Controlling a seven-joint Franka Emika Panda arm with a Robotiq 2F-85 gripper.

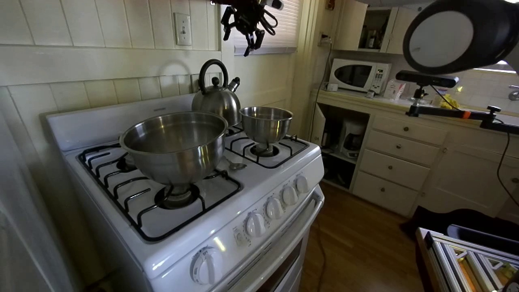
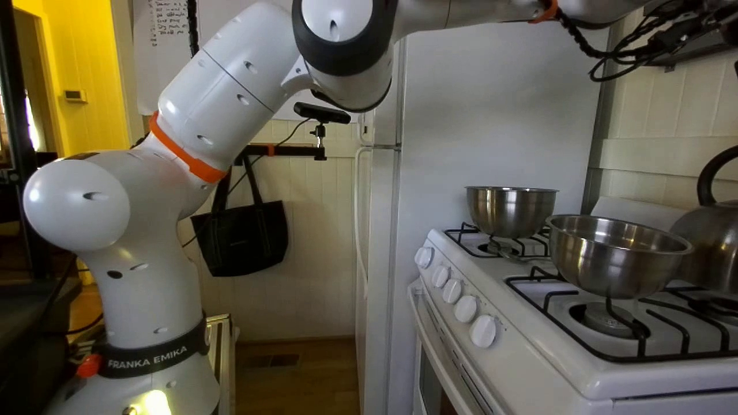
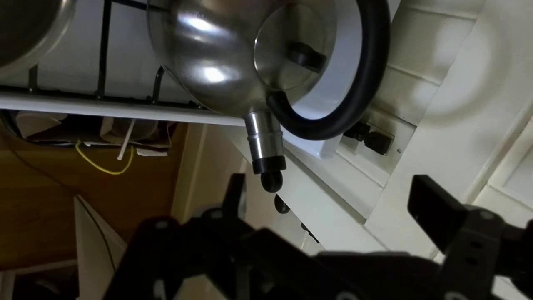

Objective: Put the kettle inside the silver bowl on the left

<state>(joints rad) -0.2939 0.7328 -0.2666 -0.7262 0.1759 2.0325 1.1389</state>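
The shiny, dome-shaped steel kettle is set near the cream panelled wall, with the smaller steel bowl between it and the white jointed arm. The black two-fingered gripper is poised above it and, by the wrist view, out past the tip of its short steel spout. The fingers are parted wide and nothing is held. The thick black arched handle is run roughly in line with the spout, and the fingers are spread across that line; a shift back over the arch, then a descent, is likely needed.

The large, flared steel bowl is placed diagonally from the kettle, its floor hidden. The handle's far end is cropped in the wrist view; in an exterior view the kettle is cut by the frame edge and the fingers can hardly be made out.
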